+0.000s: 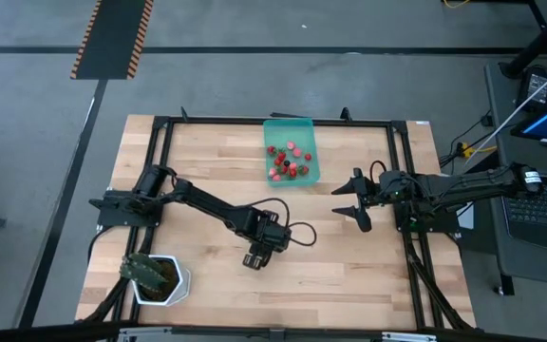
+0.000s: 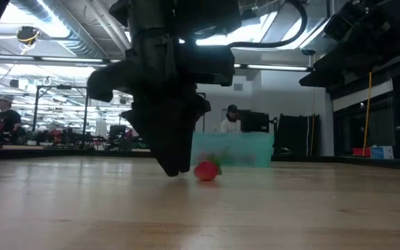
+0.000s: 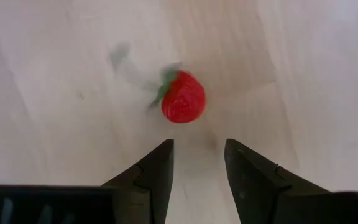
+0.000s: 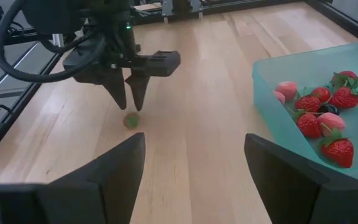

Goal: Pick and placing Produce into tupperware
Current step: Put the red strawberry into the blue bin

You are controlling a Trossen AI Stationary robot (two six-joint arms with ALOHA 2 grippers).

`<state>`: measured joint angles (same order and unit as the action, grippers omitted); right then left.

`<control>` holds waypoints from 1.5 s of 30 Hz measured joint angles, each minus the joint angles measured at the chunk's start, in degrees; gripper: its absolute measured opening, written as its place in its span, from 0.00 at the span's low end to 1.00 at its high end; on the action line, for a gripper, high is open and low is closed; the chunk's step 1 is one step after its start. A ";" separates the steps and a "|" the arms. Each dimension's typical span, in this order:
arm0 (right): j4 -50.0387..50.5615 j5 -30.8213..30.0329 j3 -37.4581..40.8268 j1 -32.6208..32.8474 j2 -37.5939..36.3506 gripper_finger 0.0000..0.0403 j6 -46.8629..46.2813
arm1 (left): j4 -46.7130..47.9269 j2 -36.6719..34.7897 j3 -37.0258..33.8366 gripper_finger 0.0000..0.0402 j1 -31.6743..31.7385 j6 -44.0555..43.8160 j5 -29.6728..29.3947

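Note:
One red strawberry with a green top (image 3: 183, 99) lies alone on the wood, also seen in the low view (image 2: 207, 170) and the right wrist view (image 4: 131, 120). My left gripper (image 3: 197, 155) hangs open just above the table, pointing down, its tips (image 2: 176, 165) close beside the berry without touching it. The teal tupperware (image 1: 291, 152) sits near the table's far edge and holds several red and pink fruits (image 4: 319, 118) and a dark berry. My right gripper (image 1: 359, 204) waits open, to the right of the tupperware and toward the near side.
A white pot with a green plant (image 1: 160, 278) stands at the near left corner. A black metal frame (image 1: 160, 128) runs around the table's edges. Bare wood lies between the lone strawberry and the tupperware (image 2: 231, 149). People sit at desks in the room beyond the table.

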<state>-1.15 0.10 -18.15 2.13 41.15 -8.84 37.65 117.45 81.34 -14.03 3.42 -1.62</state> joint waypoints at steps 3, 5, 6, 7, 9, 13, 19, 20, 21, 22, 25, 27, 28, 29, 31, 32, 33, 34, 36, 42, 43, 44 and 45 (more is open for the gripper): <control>-0.02 0.00 0.02 0.00 0.00 0.68 -0.08 | 0.02 -0.04 0.00 0.34 0.20 0.00 -0.22; -0.01 0.00 0.05 0.00 0.00 0.68 -0.08 | 0.02 -0.07 0.00 0.34 0.56 0.03 -0.88; -0.02 -0.02 0.06 0.00 0.00 0.68 -0.11 | 0.02 -0.07 0.00 0.34 0.64 0.09 -1.41; -0.02 0.00 0.06 0.00 0.00 0.68 -0.11 | 0.04 -0.07 0.00 0.34 0.65 0.11 -2.43; -0.02 0.00 0.06 0.00 0.00 0.68 -0.11 | 0.18 -0.09 0.02 0.34 0.56 0.32 -4.85; -0.02 0.00 0.07 0.00 0.00 0.68 -0.11 | 0.35 -0.09 0.04 0.34 0.11 3.69 -10.34; -0.02 0.00 0.09 0.00 0.00 0.68 -0.13 | 0.31 -0.17 0.04 0.34 -1.43 7.68 -12.07; -0.02 0.00 0.09 0.00 0.00 0.68 -0.13 | 0.31 -0.17 0.04 0.34 -1.60 7.68 -11.52; -0.02 0.00 0.09 0.00 0.00 0.68 -0.13 | 0.31 -0.17 0.05 0.34 -1.69 7.69 -10.96; -0.02 0.00 0.09 0.00 0.00 0.68 -0.13 | 0.31 -0.17 0.06 0.34 -1.81 7.69 -10.66; -0.04 0.00 0.09 0.00 0.00 0.68 -0.13 | 0.31 -0.17 0.07 0.34 -2.29 9.10 -11.36; -0.07 -0.02 0.09 0.00 0.00 0.68 -0.13 | 0.28 -0.17 0.07 0.34 -2.62 10.98 -12.23; -0.07 0.00 0.09 0.00 0.00 0.68 -0.15 | 0.28 -0.20 0.07 0.34 -2.67 11.66 -13.31; -0.07 -0.01 0.09 0.00 0.00 0.68 -0.23 | 0.28 -0.20 0.07 0.34 -2.70 11.98 -14.48; -0.07 -0.02 0.09 0.00 0.00 0.68 -0.95 | 0.27 -0.20 0.07 0.34 -2.40 12.08 -15.79; -0.07 0.00 0.09 0.00 0.00 0.68 -1.40 | 0.26 -0.20 0.08 0.34 -2.20 12.19 -15.89; -0.09 -0.02 0.09 -0.02 0.10 0.68 -1.46 | 0.26 -0.20 0.09 0.34 -1.97 12.22 -15.91; -0.09 -0.02 0.09 0.00 0.24 0.68 -1.46 | 0.26 -0.20 0.09 0.34 -1.78 12.22 -16.02; -0.26 -0.02 0.09 0.00 0.87 0.68 -1.46 | 0.24 -0.20 0.09 0.34 -1.43 12.25 -16.01; -0.44 -0.01 0.09 0.00 3.89 0.68 -1.46 | 0.24 -0.24 0.09 0.34 -1.84 16.04 -16.03; -0.64 -0.02 0.09 0.00 4.55 0.68 -1.46 | 0.24 -0.24 0.11 0.33 -2.22 17.53 -16.23; -1.05 -0.02 0.09 0.00 5.26 0.68 -1.46 | 0.22 -0.24 0.09 0.33 -2.63 18.75 -16.47; -1.51 -0.02 0.10 0.00 5.91 0.68 -1.43 | 0.18 -0.24 0.11 0.32 -3.00 19.53 -16.66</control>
<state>-2.66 0.08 -18.05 2.13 47.06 -10.28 37.82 117.21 81.45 -17.03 22.95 -18.27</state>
